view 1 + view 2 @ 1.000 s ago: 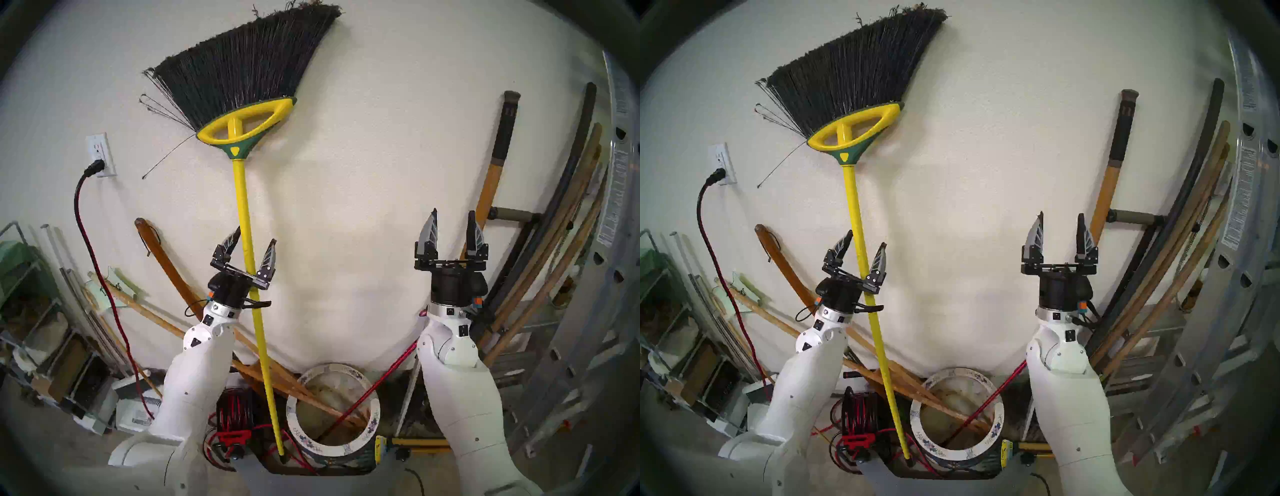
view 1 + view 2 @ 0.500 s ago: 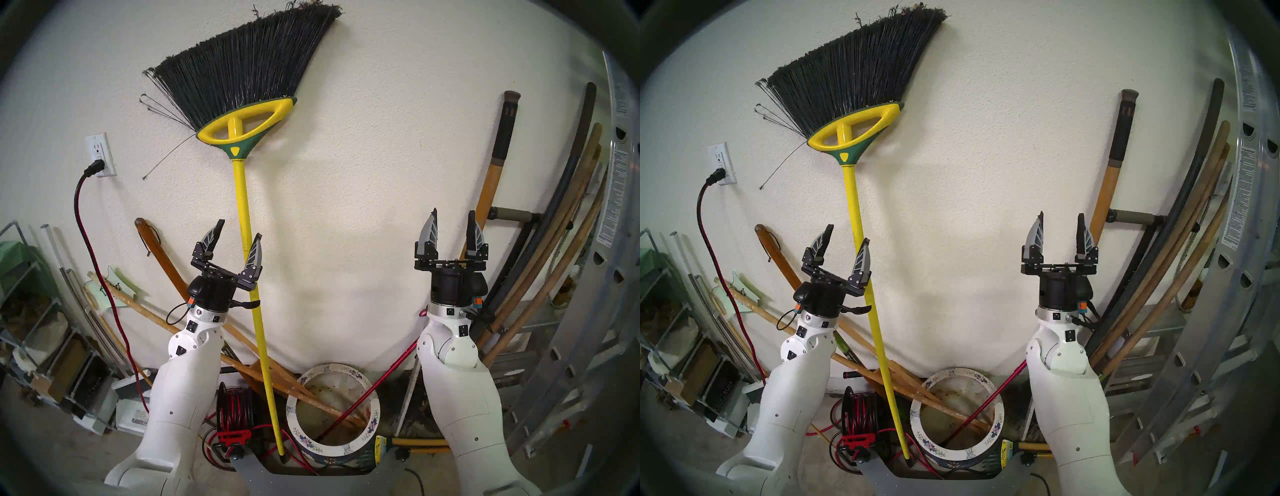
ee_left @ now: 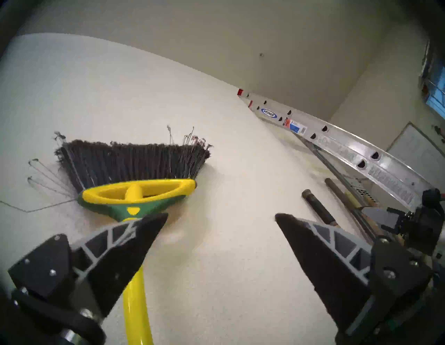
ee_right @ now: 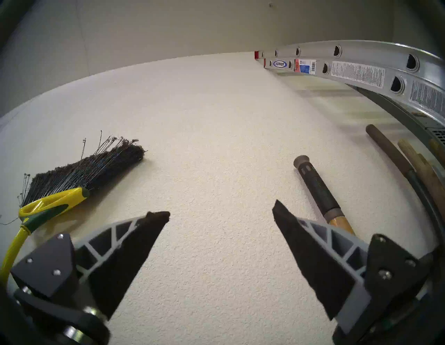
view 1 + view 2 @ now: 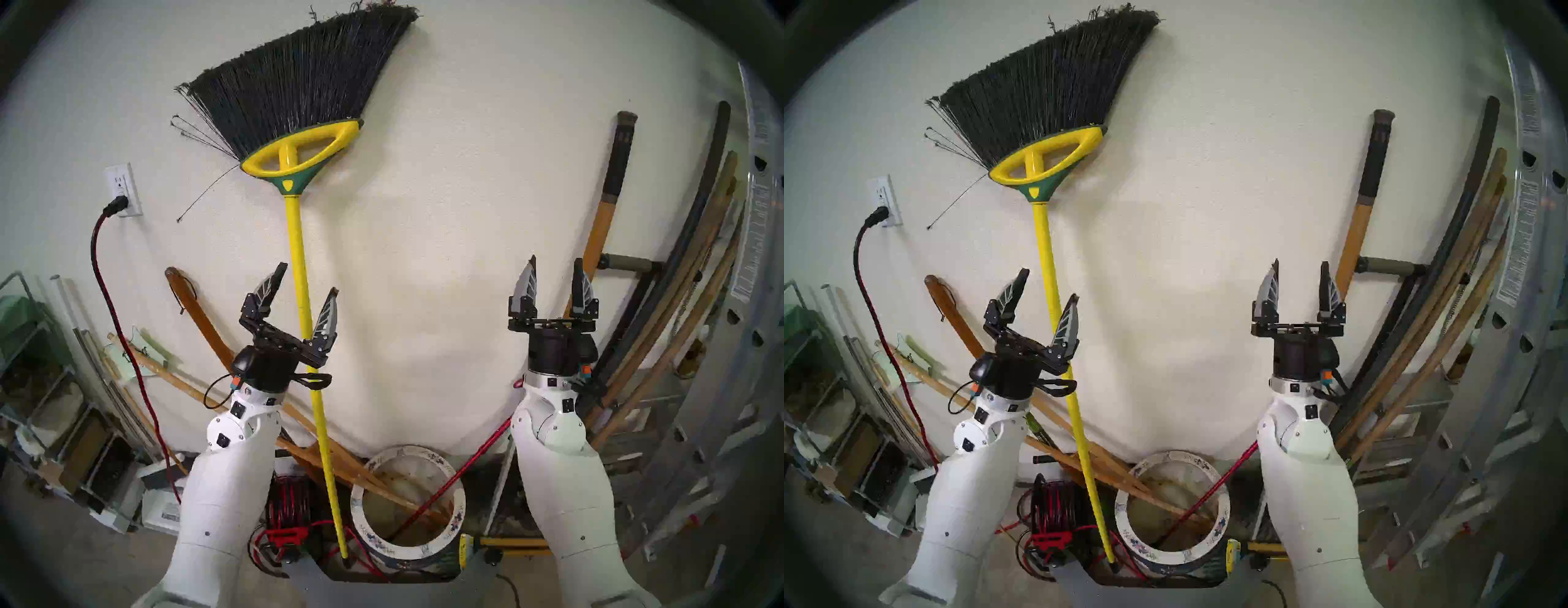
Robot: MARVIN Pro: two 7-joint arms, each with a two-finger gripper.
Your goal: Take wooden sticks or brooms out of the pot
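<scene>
The broom [image 5: 297, 237] stands against the wall, black bristles up; its yellow pole's lower end rests on the floor just left of the white flowered pot [image 5: 360, 501], outside it. My left gripper [image 5: 308, 278] is open, one finger on each side of the pole at mid height, not closed on it. In the left wrist view the pole [image 3: 137, 301] runs close beside one finger [image 3: 125, 255]. My right gripper [image 5: 555, 260] is open and empty, raised in front of the bare wall, to the right of the pot. Both also show in the other head view: broom [image 5: 1043, 237], pot [image 5: 1123, 509].
Brown wooden poles [image 5: 394, 492] and a thin red rod [image 5: 437, 492] lie across the pot. A red-and-black cord reel [image 5: 290, 505] stands left of it. Tool handles [image 5: 615, 170] and an aluminium ladder [image 5: 721, 424] lean at the right. A shelf [image 5: 38, 382] and a plugged cord [image 5: 102, 276] are at the left.
My left gripper drew left off the pole, then came back right and tilted, so the pole is between its open fingers again. The broom and the right arm have not moved.
</scene>
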